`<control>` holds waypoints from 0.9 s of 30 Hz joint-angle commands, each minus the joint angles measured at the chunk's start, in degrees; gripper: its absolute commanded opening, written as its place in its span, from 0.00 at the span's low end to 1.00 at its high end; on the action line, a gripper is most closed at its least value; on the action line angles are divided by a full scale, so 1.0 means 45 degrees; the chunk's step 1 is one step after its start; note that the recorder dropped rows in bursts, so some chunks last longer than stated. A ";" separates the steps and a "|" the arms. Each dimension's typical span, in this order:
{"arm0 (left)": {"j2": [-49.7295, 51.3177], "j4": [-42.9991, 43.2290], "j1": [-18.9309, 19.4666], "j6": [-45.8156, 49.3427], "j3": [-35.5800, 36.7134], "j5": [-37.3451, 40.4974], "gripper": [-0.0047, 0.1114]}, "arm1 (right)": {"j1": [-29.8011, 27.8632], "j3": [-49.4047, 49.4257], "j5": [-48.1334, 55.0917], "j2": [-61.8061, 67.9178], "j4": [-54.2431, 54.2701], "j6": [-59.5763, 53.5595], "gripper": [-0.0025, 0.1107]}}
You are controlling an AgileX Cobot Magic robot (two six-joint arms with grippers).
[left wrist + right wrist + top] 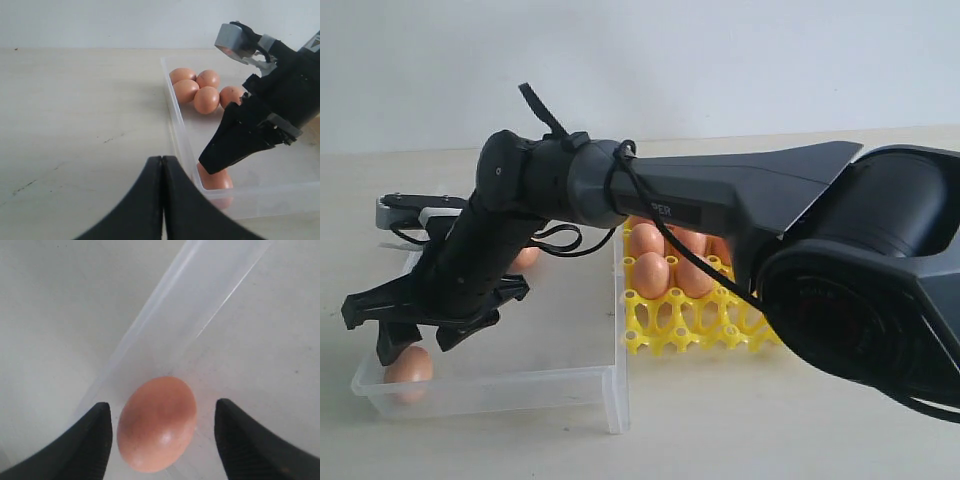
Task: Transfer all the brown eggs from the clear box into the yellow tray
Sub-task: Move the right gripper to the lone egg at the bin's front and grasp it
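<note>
Right wrist view: one brown egg [156, 424], oval, smooth and matte orange-brown, lies on the floor of the clear box [200, 295], close against a low wall of colourless transparent plastic. The right gripper [162, 408] stands directly over it with its black jaws wide apart, one finger on each side of the egg. A gap shows on both sides, and nothing is gripped.

Exterior view: the same egg [408, 365] sits in the near left corner of the box [520, 390], with the right gripper [420, 345] reaching across and down to it. The yellow tray [690, 325], an open lattice of bright plastic with pointed posts, lies just beside the box's right wall. Several eggs in the tray [650, 275] occupy its rear cups; the front row of cups shows bare.

Left wrist view: a cluster of five eggs [197, 90] rests at the far end of the box [175, 125], well apart from the lone egg [214, 180]. The left gripper [162, 170] hangs outside the box above the pale, lightly scuffed table [75, 125], its fingers pressed together on nothing.
</note>
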 commanded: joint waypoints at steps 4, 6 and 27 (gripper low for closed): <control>-0.0072 -0.0031 0.0014 0.0035 -0.0051 -0.0050 0.04 | -0.0149 -0.0111 -0.0364 -0.0022 0.0123 -0.0014 0.54; -0.0072 -0.0031 0.0014 0.0035 -0.0051 -0.0050 0.04 | -0.0149 -0.0111 -0.0426 -0.0022 0.0239 -0.0014 0.54; -0.0072 -0.0031 0.0014 0.0035 -0.0051 -0.0050 0.04 | -0.0149 -0.0111 -0.0719 0.0487 0.0595 -0.0014 0.54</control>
